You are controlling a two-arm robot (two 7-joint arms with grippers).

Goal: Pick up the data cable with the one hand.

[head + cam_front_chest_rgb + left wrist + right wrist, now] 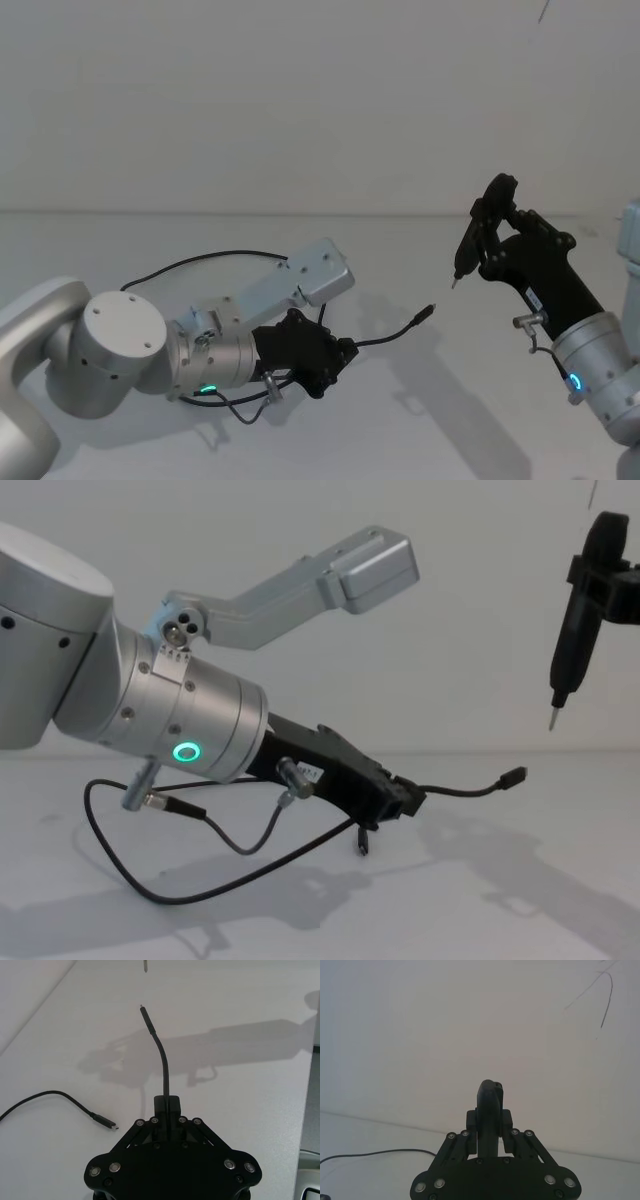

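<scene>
The data cable (385, 338) is a thin black cord. My left gripper (345, 352) hovers low over the white table and is shut on it a short way from one end. In the left wrist view that stretch of cable (164, 1067) rises out of the left gripper (166, 1102), ending in a small plug (145, 1014) held in the air. The other plug (102, 1121) lies on the table. In the chest view the cable (200, 890) sags in a long loop under the left gripper (408, 800). My right gripper (492, 238) is raised at the right, shut on a slim black stick tool (468, 245).
A silver arm link (310, 275) reaches over the cable's far loop (200, 258). A short grey wire with silver plugs (165, 802) hangs off my left wrist. The stick tool (578, 630) points down, above and beyond the free plug (515, 777). The table edge (306, 1110) lies well away from my left gripper.
</scene>
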